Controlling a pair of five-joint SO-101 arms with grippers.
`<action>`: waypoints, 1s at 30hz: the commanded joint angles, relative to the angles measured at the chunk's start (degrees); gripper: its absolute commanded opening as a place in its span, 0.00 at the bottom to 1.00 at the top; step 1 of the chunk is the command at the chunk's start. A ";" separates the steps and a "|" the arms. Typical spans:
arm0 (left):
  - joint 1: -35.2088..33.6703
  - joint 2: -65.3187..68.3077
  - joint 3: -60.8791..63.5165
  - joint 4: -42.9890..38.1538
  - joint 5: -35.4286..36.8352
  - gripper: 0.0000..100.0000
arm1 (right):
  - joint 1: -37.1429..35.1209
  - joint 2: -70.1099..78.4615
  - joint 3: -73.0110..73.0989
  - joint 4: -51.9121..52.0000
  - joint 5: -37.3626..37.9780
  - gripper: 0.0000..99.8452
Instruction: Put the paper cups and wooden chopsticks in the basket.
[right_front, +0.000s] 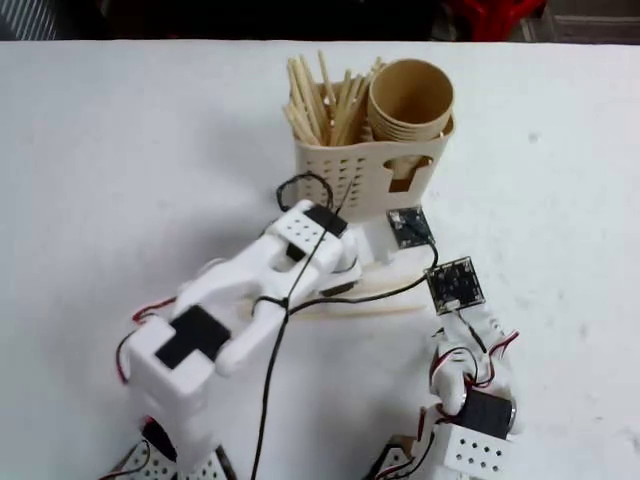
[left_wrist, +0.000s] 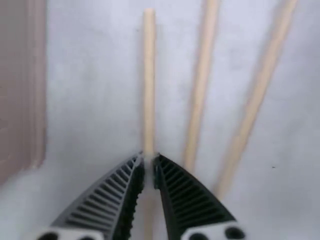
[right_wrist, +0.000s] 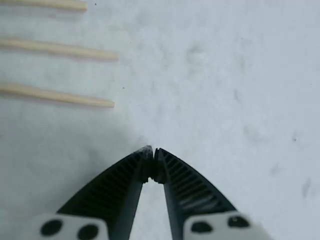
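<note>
**Left fingers (left_wrist: 148, 168) grip one chopstick (left_wrist: 148, 75); right fingers (right_wrist: 152, 156) closed on nothing**

The left fingers are clenched on a wooden chopstick that lies flat on the white surface (left_wrist: 90, 75). Two more loose chopsticks (left_wrist: 200, 80) lie just beside it. The right fingers are pressed tip to tip with nothing between them, low over the surface near the ends of the three sticks. In the high view the basket (right_front: 345, 170) stands just beyond the left arm (right_front: 260, 290). It holds a bundle of chopsticks (right_front: 325, 100) and a stack of paper cups (right_front: 410, 95).

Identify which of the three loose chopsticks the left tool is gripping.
The chopstick nearest the basket; the left tool is shut on it, while the other two lie free alongside.
</note>
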 joint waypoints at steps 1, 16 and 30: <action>0.04 -11.38 4.04 0.53 -0.18 0.02 | 0.04 0.31 0.53 -0.57 -0.09 0.02; 0.04 -48.31 16.62 -0.18 1.67 0.02 | 0.04 0.31 0.53 -0.57 -0.09 0.02; -0.40 -50.07 -3.08 -30.77 18.73 0.02 | 0.04 0.31 0.53 -0.57 -0.09 0.02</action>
